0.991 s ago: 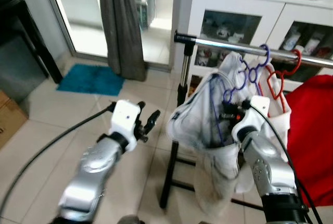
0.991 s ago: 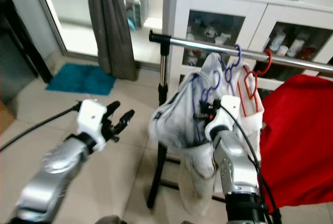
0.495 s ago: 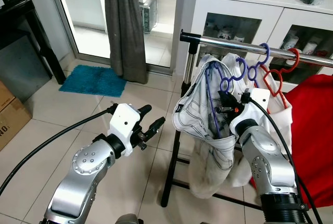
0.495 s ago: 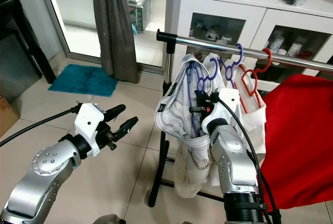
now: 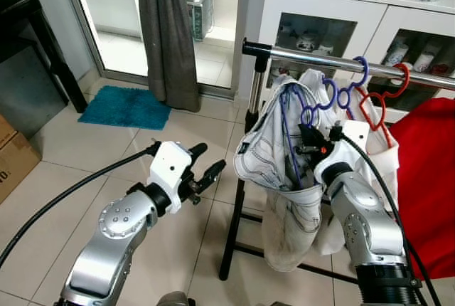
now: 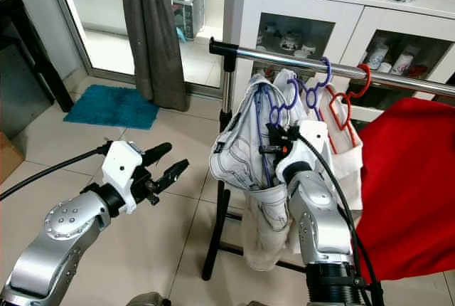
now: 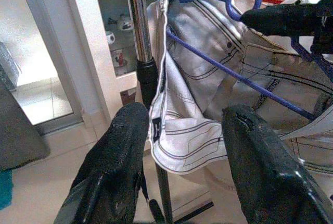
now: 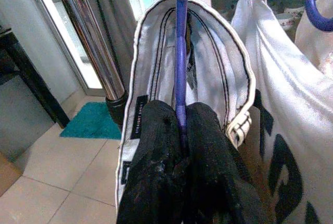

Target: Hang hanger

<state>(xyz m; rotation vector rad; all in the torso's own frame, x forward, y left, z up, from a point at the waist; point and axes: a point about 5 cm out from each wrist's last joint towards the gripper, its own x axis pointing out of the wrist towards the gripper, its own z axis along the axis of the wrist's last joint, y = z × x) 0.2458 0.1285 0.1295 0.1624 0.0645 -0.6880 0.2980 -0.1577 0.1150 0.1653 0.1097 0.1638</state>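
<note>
My blue hanger (image 5: 289,129) carries white jeans (image 5: 274,156) and sits just under the chrome rail (image 5: 334,62), its hook seemingly not over it. My right gripper (image 8: 182,125) is clamped on its thin bar. My left gripper (image 5: 205,171) hovers nearby, fingers spread, holding nothing.

- The rail (image 5: 334,62) runs left to right before the cabinet (image 5: 341,7).
- The hanger (image 5: 298,117) with trousers (image 5: 274,156) hangs under the rail's left end.
- The mat (image 5: 124,108) lies far left, the curtain (image 5: 167,28) behind it.
</note>
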